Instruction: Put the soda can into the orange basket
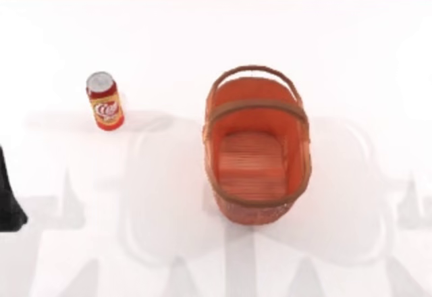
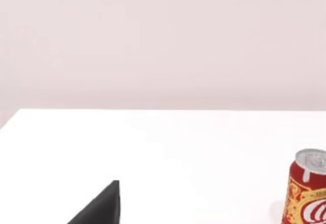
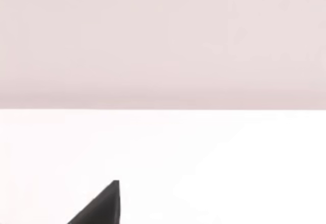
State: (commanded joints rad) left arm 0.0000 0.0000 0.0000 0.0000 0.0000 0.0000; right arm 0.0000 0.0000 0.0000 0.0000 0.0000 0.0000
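Observation:
The soda can (image 1: 104, 101), red with a gold label band and a silver top, stands upright on the white table at the left. It also shows at the edge of the left wrist view as the soda can (image 2: 308, 191). The orange basket (image 1: 297, 148), with its brown rim and arched handle, sits at the table's middle, well right of the can, and holds nothing. My left arm (image 1: 8, 199) is parked at the left edge, nearer the front than the can. Only a dark wedge of my left gripper (image 2: 102, 208) shows. My right gripper (image 3: 102, 208) shows the same dark wedge over bare table.
The white table (image 1: 169, 47) runs back to a pale wall. Faint grey shadows of the arms lie across its front half. My right arm is out of the top view.

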